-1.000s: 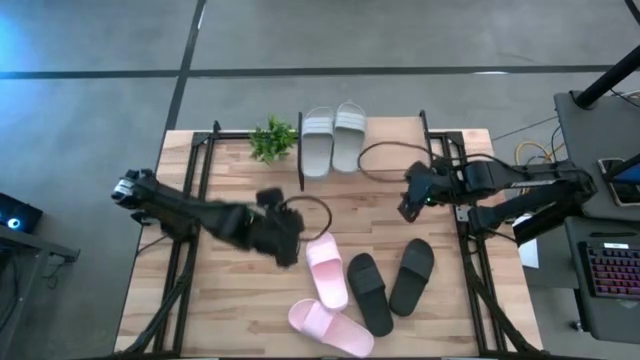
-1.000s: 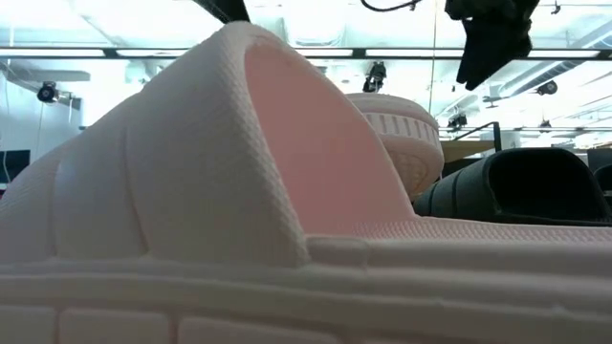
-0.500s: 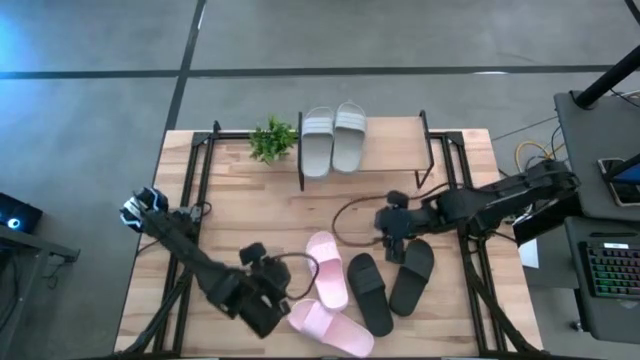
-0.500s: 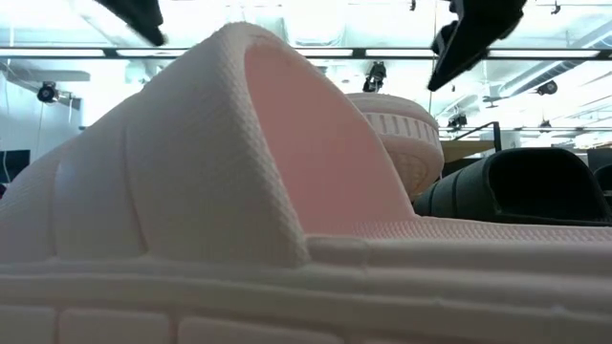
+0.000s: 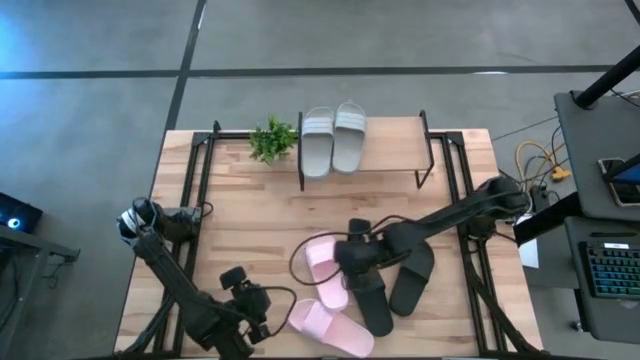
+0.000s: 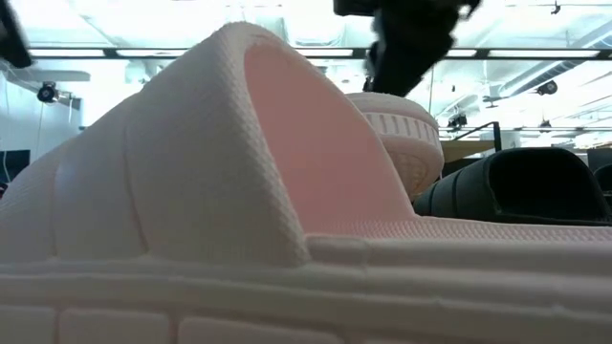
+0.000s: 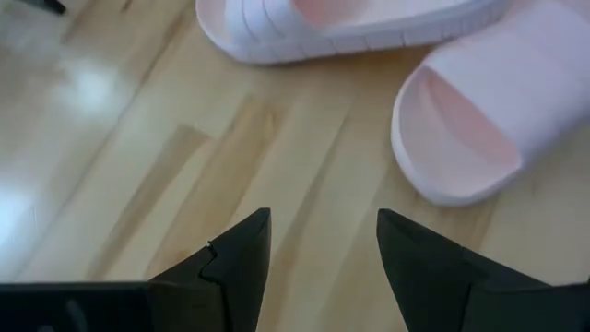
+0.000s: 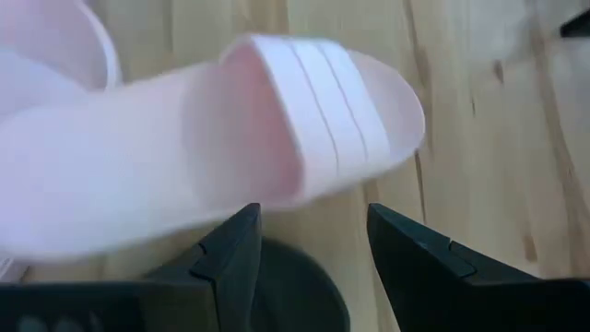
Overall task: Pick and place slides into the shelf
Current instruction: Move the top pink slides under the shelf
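Reaching in from the right edge of the bench [image 5: 440, 200], the right gripper [image 5: 352, 258] hung low over the upright pink slide [image 5: 326, 270], near the middle of the front half. Its wrist view showed the fingers [image 8: 230, 254] spread, empty, with that slide's strap [image 8: 304, 120] just ahead and a black sole under them.

- Left gripper [image 5: 245, 308]: near the front edge, left of the second pink slide [image 5: 330, 326]. Fingers [image 7: 235, 254] spread over bare wood, holding nothing; both pink slides lay just ahead in its wrist view.
- Shelf [image 5: 390, 148]: at the back edge, centre. The grey-green pair [image 5: 333, 138] sat on its top board, side by side at the left end; the right part was bare.
- Black pair [image 5: 392, 282]: on the bench, right of the pink ones, front half.
- Small plant [image 5: 273, 139]: back edge, just left of the shelf.

Judged progress: one pair of three placed, four slides left. The pink one under the right gripper looked like the next pick, though no grasp was made yet.
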